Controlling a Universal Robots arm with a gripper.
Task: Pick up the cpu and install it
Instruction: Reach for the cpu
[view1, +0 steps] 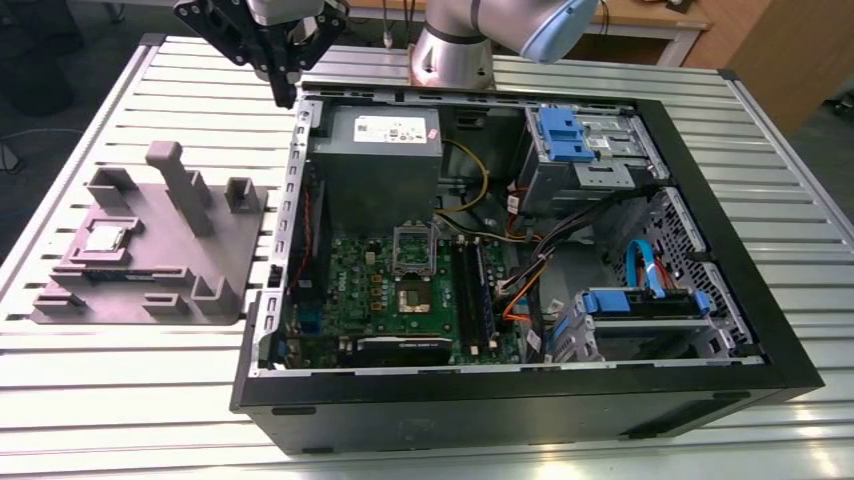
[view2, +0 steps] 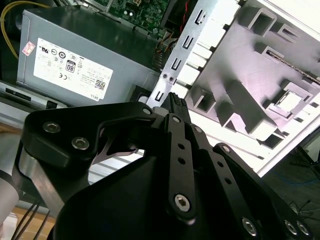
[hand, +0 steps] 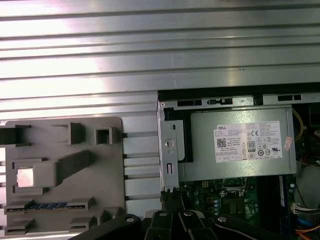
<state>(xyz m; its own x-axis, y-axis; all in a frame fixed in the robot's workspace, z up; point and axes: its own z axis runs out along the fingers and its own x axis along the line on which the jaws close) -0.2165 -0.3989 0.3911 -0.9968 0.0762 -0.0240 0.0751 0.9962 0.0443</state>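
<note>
CPU (view1: 107, 238) lies flat in a recess of the gray fixture (view1: 227, 250) on the slatted table (view1: 107, 400), to the exterior view's left of the PC case (view1: 763, 325). It's a small square with a silver-gray top and pale rim, and it glares white in both wrist views. Gripper (view1: 284, 95) hovers over the case corner by the PSU (view1: 380, 170), well apart from the CPU. Fingers are pressed together, holding nothing.

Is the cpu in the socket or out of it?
Out: the cpu lies in the gray tray, outside the case.
</note>
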